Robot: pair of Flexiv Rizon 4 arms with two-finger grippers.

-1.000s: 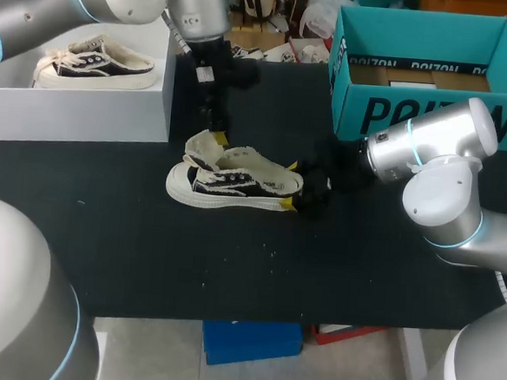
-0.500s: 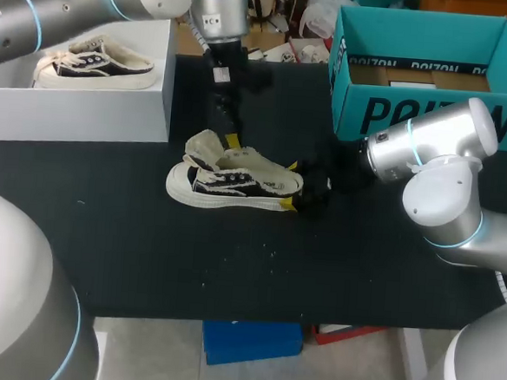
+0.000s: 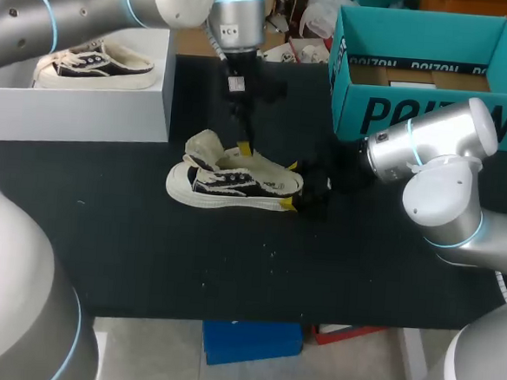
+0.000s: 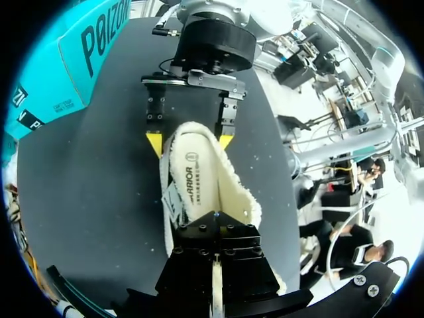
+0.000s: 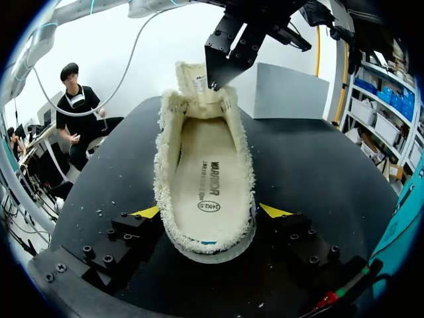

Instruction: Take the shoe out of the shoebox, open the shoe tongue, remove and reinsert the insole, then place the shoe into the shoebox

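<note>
**Heel clamped, left gripper closed**

Black table (image 3: 230, 275) holds the shoe (image 3: 228, 184) at its middle, resting on its sole, with the insole (image 5: 205, 179) showing inside. Left gripper (image 3: 243, 146) hangs over the shoe's opening, between tongue (image 5: 193, 81) and heel. Its own wrist view shows its fingers closed above the insole. Right gripper (image 5: 209, 212) is clamped on the shoe's heel, one yellow tip pressed to each side. From the head view it's dark on dark and hard to make out.
</note>
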